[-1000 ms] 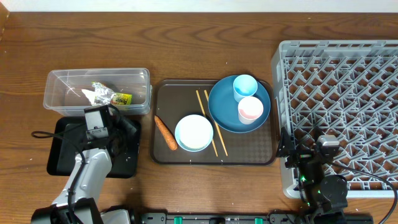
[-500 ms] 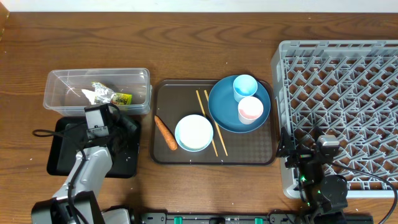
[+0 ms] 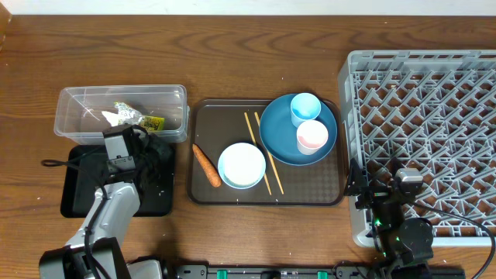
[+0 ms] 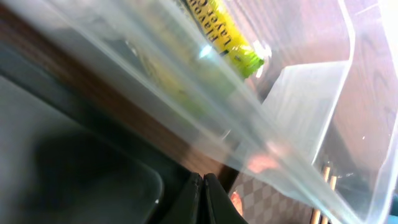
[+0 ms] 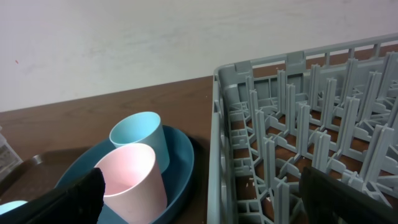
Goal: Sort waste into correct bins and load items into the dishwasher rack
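The clear tub (image 3: 77,105) holds the yellow-green wrapper (image 3: 143,121) and white tissue (image 3: 115,117); the wrapper (image 4: 231,38) shows through its wall (image 4: 301,106). My left gripper (image 3: 156,152) is shut on the black tray's rim, beside the tub's front right corner. Its tips (image 4: 203,200) are nearly together. On the brown tray lie the carrot (image 3: 205,166), white bowl (image 3: 242,164) and chopsticks (image 3: 263,155). The blue plate (image 3: 279,132) carries a light blue cup (image 3: 305,108) and a pink cup (image 3: 312,136). My right gripper (image 3: 363,184) stands open at the rack's (image 3: 426,108) left front edge.
The brown serving tray (image 3: 310,194) lies between the bins and the rack. In the right wrist view the rack's wall (image 5: 217,155) rises just right of the plate (image 5: 183,162) and the two cups (image 5: 134,171). Bare wood runs along the back.
My left wrist has edged slightly toward the clear tub, and the black tray under it looks shifted a little. The right arm has not moved.
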